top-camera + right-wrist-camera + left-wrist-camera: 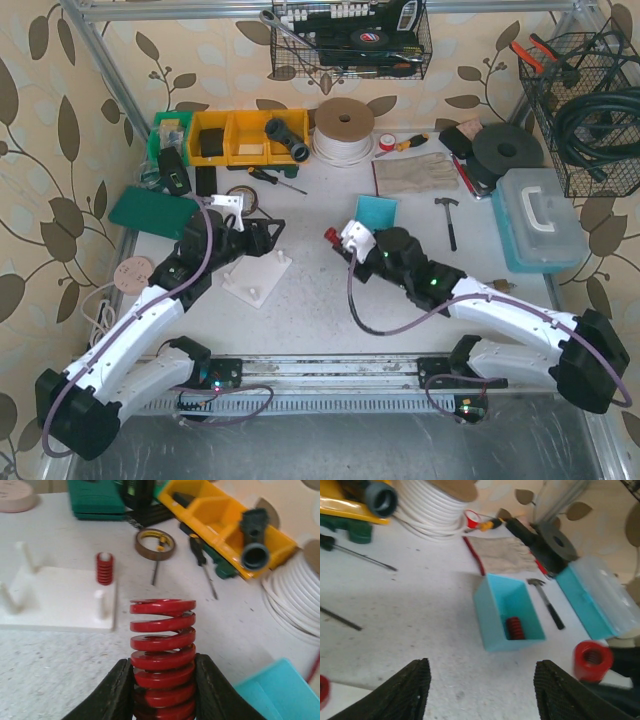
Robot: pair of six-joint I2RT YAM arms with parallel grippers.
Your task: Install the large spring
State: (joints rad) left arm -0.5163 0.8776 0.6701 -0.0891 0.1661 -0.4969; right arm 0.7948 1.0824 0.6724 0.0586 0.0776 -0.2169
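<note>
Over on the right half of the bench [320, 310], the right hand [162, 667] is clamped tight on the large red spring [162, 630]. The lowest coils are buried between the black fingers [117, 690] and cut off by the bottom of the wrist view. The top coils stand free above the grip. From the overhead camera that spring is just a small red spot at the fingertips, hard to read.

To its left sits the white peg plate [55, 600], well apart from the big spring. A small red spring [104, 568] is seated on one peg, and the plate's left edge runs out of frame.

Now the left hand [482, 672]: wide open, the two dark fingers spread, only their tips in its own camera. Overhead, it hangs by the far edge of the peg plate, with the large spring just to its right, not touching. Beyond, there's the teal box [492, 605] holding another small red spring [515, 628]. At the right edge of that view, the large spring appears end-on and blurred, the right hand behind it mostly out of frame.
</note>
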